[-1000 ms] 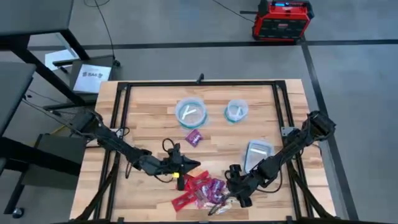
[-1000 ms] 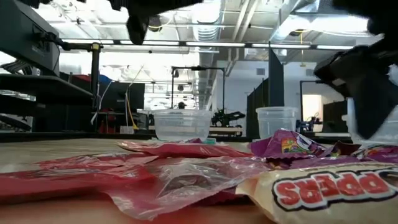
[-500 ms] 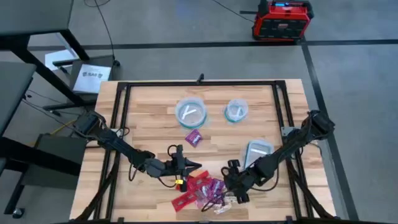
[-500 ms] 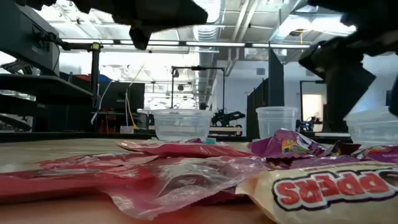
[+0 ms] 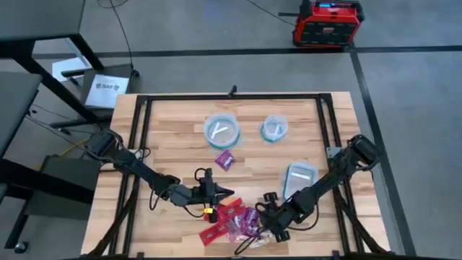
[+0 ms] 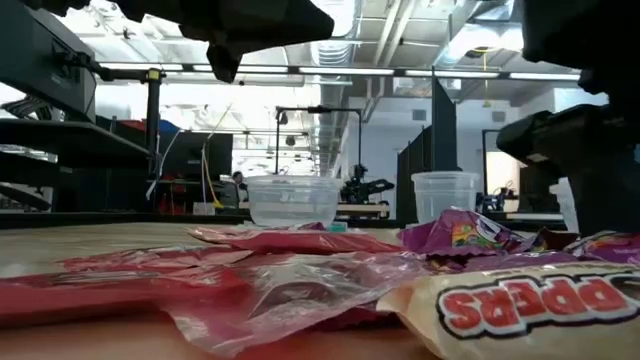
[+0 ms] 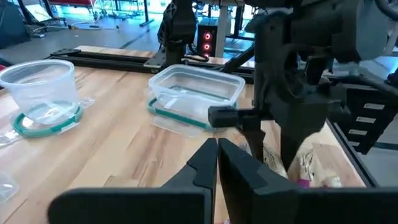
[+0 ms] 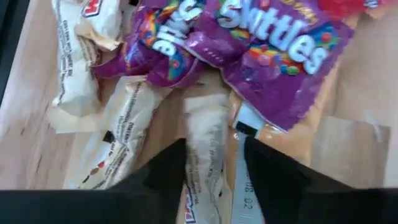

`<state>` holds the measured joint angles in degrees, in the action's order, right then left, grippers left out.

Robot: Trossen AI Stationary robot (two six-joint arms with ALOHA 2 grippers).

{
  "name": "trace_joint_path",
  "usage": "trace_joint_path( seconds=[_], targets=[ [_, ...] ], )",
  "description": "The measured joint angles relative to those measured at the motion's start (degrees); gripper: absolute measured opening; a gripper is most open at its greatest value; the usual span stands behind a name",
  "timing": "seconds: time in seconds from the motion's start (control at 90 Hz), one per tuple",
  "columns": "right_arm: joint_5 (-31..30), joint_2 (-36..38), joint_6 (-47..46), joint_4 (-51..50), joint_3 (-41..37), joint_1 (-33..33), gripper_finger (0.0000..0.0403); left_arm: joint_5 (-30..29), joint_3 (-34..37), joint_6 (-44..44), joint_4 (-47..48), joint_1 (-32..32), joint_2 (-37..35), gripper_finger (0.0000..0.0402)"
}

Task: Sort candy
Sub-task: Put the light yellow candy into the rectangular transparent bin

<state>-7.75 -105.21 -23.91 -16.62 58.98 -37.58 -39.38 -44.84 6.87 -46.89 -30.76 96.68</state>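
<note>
The candy lies in a pile near the table's front edge, with red, purple and whitish wrappers, and fills the low view's foreground. One purple candy lies apart, farther back. My right gripper is open and hangs over the pile's right end; in its wrist view a whitish candy lies between the fingers and purple ones beyond. My left gripper is shut and empty, just left of and behind the pile. My right gripper points down from above. Its open fingers stand on either side of a long whitish wrapper that lies flat on the table, with the fingers along it. Whether they touch it I cannot tell.
Two clear round bowls with bluish rims stand at the back middle, each holding something pale. A clear rectangular tub sits just behind the right arm. Bare wood lies at the table's left and right.
My right gripper has shifted a little toward the table's left and come down over the right end of the candy pile, staying open. My left gripper has edged slightly toward the table's right. The candy has not moved.
</note>
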Motion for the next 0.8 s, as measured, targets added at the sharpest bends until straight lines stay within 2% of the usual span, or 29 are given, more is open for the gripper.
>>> trace_joint_path(
  seconds=[0.111, 0.167, 0.311, 0.444, 0.511, 0.656, 0.722, 0.8],
  targets=[
    [1.39, 0.76, 0.28, -0.01, 0.00, 0.22, 0.0034, -0.02, 0.00, 0.01, -0.05, 0.00, 0.00, 0.0000],
    [2.41, 1.36, 0.27, -0.48, 0.36, 0.22, 0.0012, -0.02, 0.00, 0.02, -0.08, 0.00, 0.00, 0.0000],
    [2.85, 3.17, -2.28, -9.14, 6.02, 0.22, 0.0003, -0.01, 0.00, 0.02, -0.09, -0.05, 0.00, 0.0000],
    [2.91, 6.71, -3.32, -21.69, 12.46, -0.04, 0.0000, -0.02, 0.00, 0.02, -0.08, -0.09, 0.00, 0.0000],
    [1.03, 9.22, -5.82, -27.67, 14.10, -0.35, 0.0000, -0.02, 0.00, 0.02, -0.07, -0.09, 0.00, 0.0000],
    [-7.70, 15.97, -17.03, -42.01, 13.79, -2.43, 0.0000, -0.02, 0.00, 0.02, -0.07, -0.30, 0.00, 0.0000],
    [-9.33, 18.69, -23.97, -47.90, 11.42, -3.11, 0.0000, -0.02, 0.00, 0.02, -0.08, -0.35, 0.00, 0.0000],
    [-9.67, 22.30, -31.21, -48.53, 6.95, -3.30, 0.0000, 0.00, 0.00, 0.02, -0.07, -0.35, 0.00, 0.0000]
  ],
)
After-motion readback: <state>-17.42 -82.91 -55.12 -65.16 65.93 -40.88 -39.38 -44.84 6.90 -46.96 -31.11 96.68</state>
